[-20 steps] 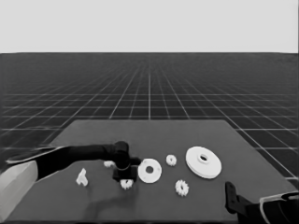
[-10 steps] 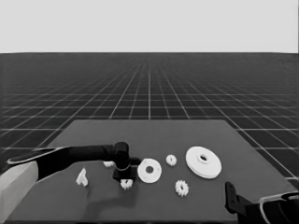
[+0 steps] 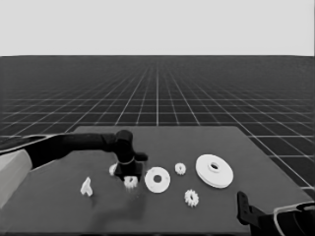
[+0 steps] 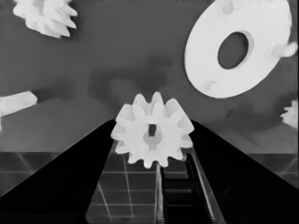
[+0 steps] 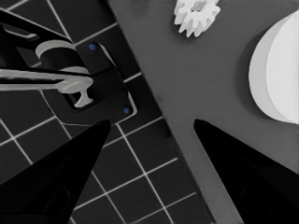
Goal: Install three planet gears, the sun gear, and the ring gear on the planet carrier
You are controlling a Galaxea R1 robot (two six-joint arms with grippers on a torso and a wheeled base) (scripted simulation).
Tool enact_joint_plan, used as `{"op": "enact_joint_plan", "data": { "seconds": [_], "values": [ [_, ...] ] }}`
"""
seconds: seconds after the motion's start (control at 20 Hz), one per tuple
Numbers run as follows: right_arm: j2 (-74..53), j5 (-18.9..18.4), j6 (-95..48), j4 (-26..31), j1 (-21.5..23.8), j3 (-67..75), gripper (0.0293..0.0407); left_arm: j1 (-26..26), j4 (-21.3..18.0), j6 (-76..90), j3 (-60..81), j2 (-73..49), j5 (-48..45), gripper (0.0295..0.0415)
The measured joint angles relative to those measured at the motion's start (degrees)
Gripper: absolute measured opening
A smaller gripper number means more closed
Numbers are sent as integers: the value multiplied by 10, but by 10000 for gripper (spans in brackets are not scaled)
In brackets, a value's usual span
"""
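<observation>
My left gripper (image 3: 130,173) hangs just left of the planet carrier (image 3: 157,179), the smaller flat disc with a dark hole. It is shut on a planet gear (image 3: 130,182), which sits between the fingertips in the left wrist view (image 4: 153,136) a little above the table. The carrier (image 4: 238,46) lies bare beyond it. A second gear (image 3: 112,169) peeks out behind the gripper. Two more gears (image 3: 180,168) (image 3: 191,197) lie right of the carrier. The ring gear (image 3: 214,170), the larger round part, rests farther right. My right gripper (image 5: 150,122) waits open at the table's near right corner.
A thin white piece (image 3: 86,187) lies left of the left gripper, seen also in the left wrist view (image 4: 16,102). The right wrist view shows a gear (image 5: 196,16), the larger round part's edge (image 5: 280,70), the table's edge and dark machinery (image 5: 88,84) over the floor.
The left gripper has risen slightly and the gear in it has come up off the table with it. The right arm has stayed put.
</observation>
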Motion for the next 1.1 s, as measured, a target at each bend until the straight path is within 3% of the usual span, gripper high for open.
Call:
{"op": "enact_joint_plan", "data": {
  "seconds": [0.2, 0.4, 0.7, 0.75, 0.85, 1.1],
  "values": [
    [0, 0, 0, 0, 0, 0, 385, -5, -6, -1, 1, 0, 0, 312],
    [0, 0, 0, 0, 0, 0, 385, -11, -12, -14, -122, 137, 3, 312],
    [0, 0, 0, 0, 0, 0, 385, -11, -12, -11, -144, 155, 2, 312],
    [0, 0, 0, 0, 0, 0, 385, 27, 29, 2, -161, 158, -1, 312],
    [0, 0, 0, 0, 0, 0, 385, 69, 66, 20, -185, 163, -9, 312],
    [0, 0, 0, 0, 0, 0, 385, 84, 83, 30, -200, 166, -15, 312]
  ]
}}
